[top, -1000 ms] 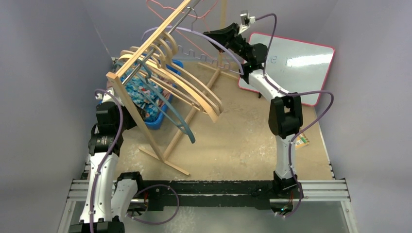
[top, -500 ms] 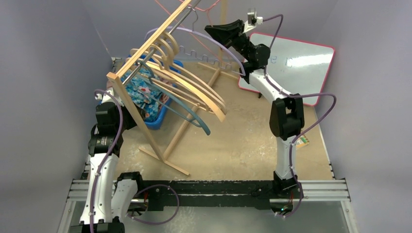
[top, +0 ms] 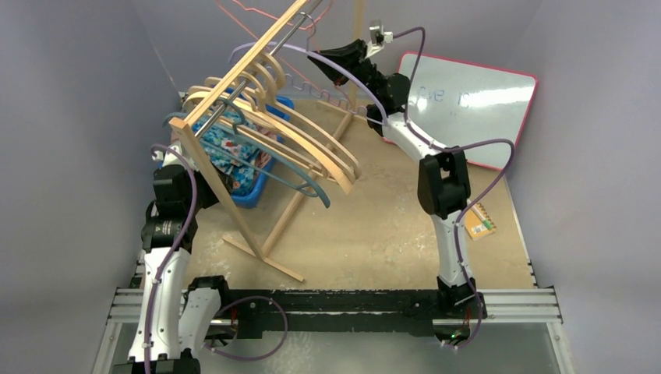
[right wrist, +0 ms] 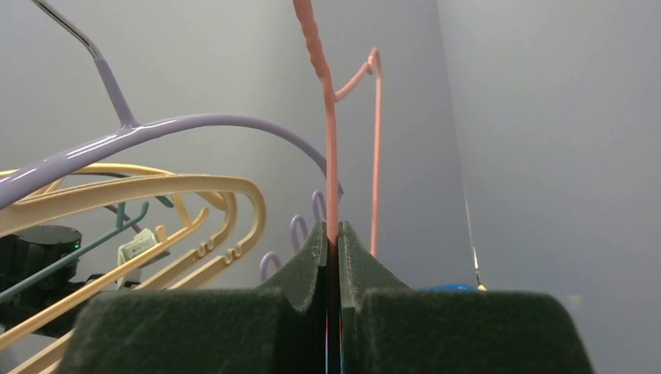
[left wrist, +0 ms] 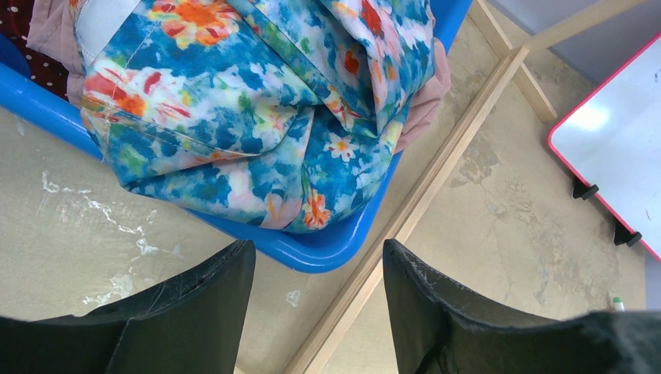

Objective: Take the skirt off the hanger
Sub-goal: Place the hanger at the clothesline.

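- Your right gripper (right wrist: 333,234) is clamping fully closed on the thin wire of the pink hanger (right wrist: 330,148), high up by the far end of the wooden rack (top: 242,62). I'm not seeing any fabric on that wire, so it's looking like a bare hanger. I can't tell whether its hook is sitting on the rail.
- The skirt (left wrist: 257,117), the blue floral one, is lying bunched in the blue bin (left wrist: 47,109) on the bench (top: 374,226), draping over one rim. I'm guessing that bin is the drop spot, so the pulling-off part is looking done to me.
- Your left gripper (left wrist: 318,261) is hovering just above the bin's edge, jaws roughly half apart and nothing between them. That's reading like a let-go pose rather than a grab.
- The lilac hanger (right wrist: 195,125) and the wooden hangers (top: 312,148) are crowding right beside the pink one. If you're planning to swing it sideways, you're probably risking a snag, so going slow is making sense here.
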Motion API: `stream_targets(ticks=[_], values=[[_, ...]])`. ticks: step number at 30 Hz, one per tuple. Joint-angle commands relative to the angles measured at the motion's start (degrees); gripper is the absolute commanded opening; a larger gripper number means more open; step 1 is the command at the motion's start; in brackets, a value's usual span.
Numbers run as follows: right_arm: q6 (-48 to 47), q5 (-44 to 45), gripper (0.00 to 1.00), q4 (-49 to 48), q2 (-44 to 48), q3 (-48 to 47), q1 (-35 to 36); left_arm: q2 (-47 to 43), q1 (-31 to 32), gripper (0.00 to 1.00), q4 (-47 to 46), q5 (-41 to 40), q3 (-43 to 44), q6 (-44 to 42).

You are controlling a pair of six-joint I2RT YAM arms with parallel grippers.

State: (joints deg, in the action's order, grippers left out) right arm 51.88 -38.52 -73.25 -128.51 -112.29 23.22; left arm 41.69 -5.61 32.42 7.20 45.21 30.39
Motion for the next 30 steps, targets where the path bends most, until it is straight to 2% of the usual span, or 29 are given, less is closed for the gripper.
stream_targets(ticks=[1,6,11,12,14,16,18,22,26,30], values=[[-2.2,0.3,0.00,-2.4,1.1,-2.5,0.8,-0.8,-0.5,0.60,-2.6,-0.4,0.1,-0.4],[-4.2,-1.1,0.00,0.0,3.1,1.1,1.5,-1.0,-0.5,0.61,-2.7,-0.3,0.0,-0.4],[-12.8,-3.8,0.01,6.6,9.2,7.5,2.9,-1.0,-0.9,0.61,-3.4,0.6,0.0,-0.4],[-13.6,-4.5,0.06,6.9,11.2,9.4,2.9,-1.1,-1.2,0.61,-3.7,0.9,0.1,-0.3],[-16.4,-3.6,0.27,9.0,15.5,14.4,2.8,-1.6,-1.7,0.61,-4.3,1.5,0.1,-0.4],[-21.1,0.8,0.46,14.6,20.1,18.9,2.4,-2.1,-2.0,0.61,-5.2,1.9,-0.2,-0.2],[-24.9,4.2,0.58,22.1,24.0,21.8,1.6,-2.5,-2.0,0.62,-6.6,2.2,-0.7,0.1],[-26.3,5.3,0.76,29.3,30.6,27.4,-3.7,-2.4,-2.0,0.63,-11.3,3.5,-1.4,0.9],[-24.5,5.2,0.84,34.8,37.5,35.9,-12.0,-0.6,-2.0,0.63,-18.6,3.4,-3.9,3.0],[-31.3,14.6,0.94,48.3,46.6,42.5,-16.9,1.5,-1.9,0.62,-31.4,3.8,-8.2,5.7]])
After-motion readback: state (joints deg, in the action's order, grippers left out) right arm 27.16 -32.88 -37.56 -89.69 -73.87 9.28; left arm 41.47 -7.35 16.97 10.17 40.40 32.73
